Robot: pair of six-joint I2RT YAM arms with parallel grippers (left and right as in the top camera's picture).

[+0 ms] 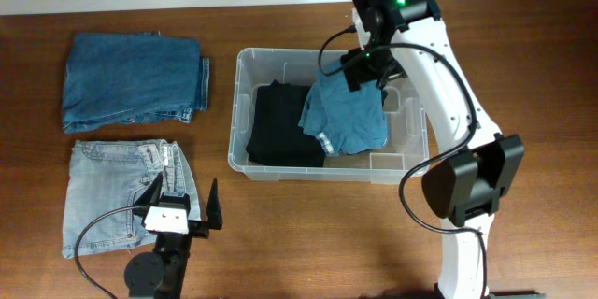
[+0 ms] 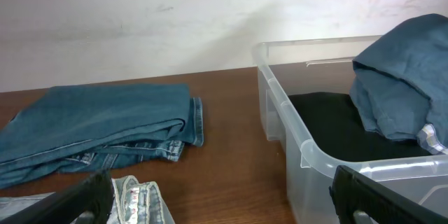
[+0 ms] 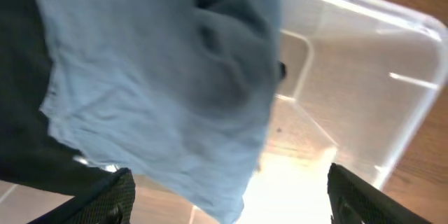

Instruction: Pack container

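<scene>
The container (image 1: 237, 121) is a clear plastic bin in the middle of the table. A folded black garment (image 1: 274, 126) lies in its left half. A teal-blue garment (image 1: 348, 117) lies crumpled in the bin, partly over the black one. My right gripper (image 1: 365, 72) hovers over the bin's back right, open and empty. In the right wrist view its fingers (image 3: 227, 203) stand wide apart above the teal-blue garment (image 3: 154, 91) and the container's wall (image 3: 392, 56). My left gripper (image 1: 183, 211) is open and empty over the light jeans' right edge, left of the container (image 2: 294, 147).
Folded dark blue jeans (image 1: 131, 79) lie at the back left, also in the left wrist view (image 2: 98, 126). Folded light blue jeans (image 1: 112, 192) lie at the front left, their waistband (image 2: 136, 199) beside the left finger. The right arm's white forearm reaches over the bin's right side.
</scene>
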